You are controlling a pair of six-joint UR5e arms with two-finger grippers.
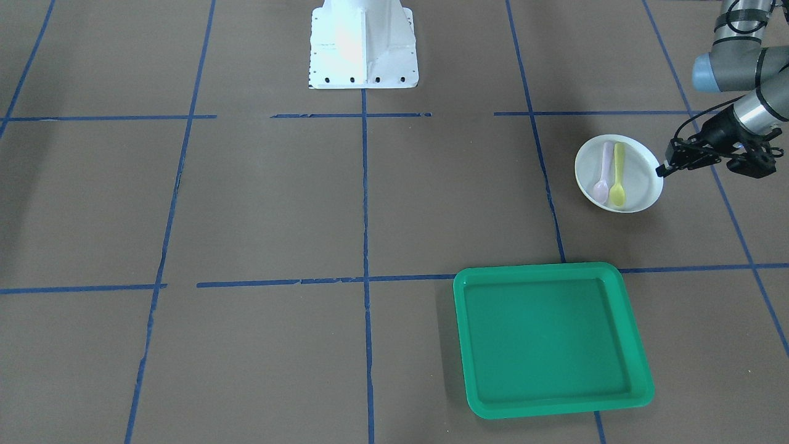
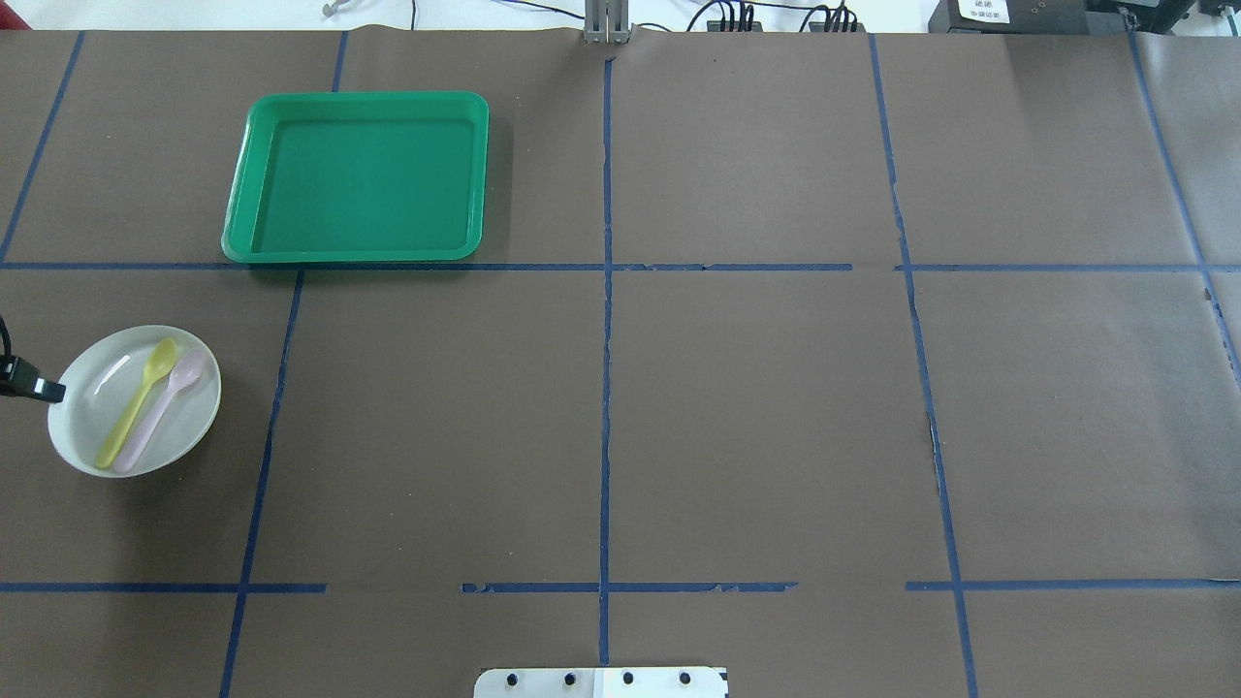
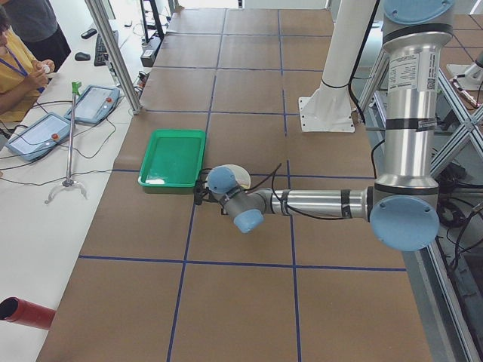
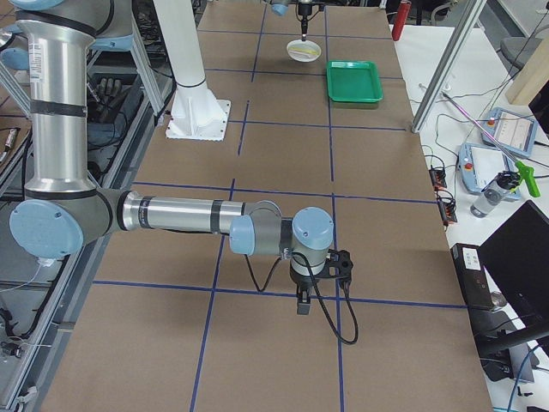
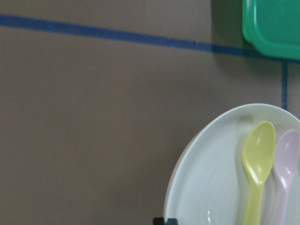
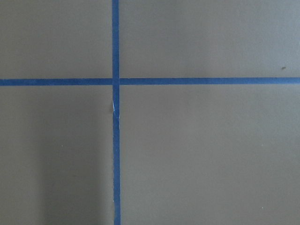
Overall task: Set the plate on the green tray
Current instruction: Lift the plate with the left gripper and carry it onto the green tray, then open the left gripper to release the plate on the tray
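Observation:
The white plate [image 1: 642, 161] is held up above the table with a yellow spoon [image 1: 618, 176] and a pink spoon [image 1: 604, 176] in it. It also shows in the overhead view [image 2: 85, 412] and the left wrist view [image 5: 211, 183]. My left gripper [image 1: 662, 168] comes in low from the side, and its fingers look closed on the plate's rim [image 2: 44, 390]. Two black tips show at the rim in the left wrist view [image 5: 165, 220]. The green tray [image 1: 548, 339] [image 2: 359, 174] lies empty, a short way from the plate. My right gripper [image 4: 302, 307] hangs over bare table far off; I cannot tell its state.
The robot's white base [image 1: 363, 43] stands at the table's middle edge. Blue tape lines [image 2: 606, 291] cross the brown table cover. A person and tablets [image 3: 45, 128] are at a side bench beyond the table's far edge.

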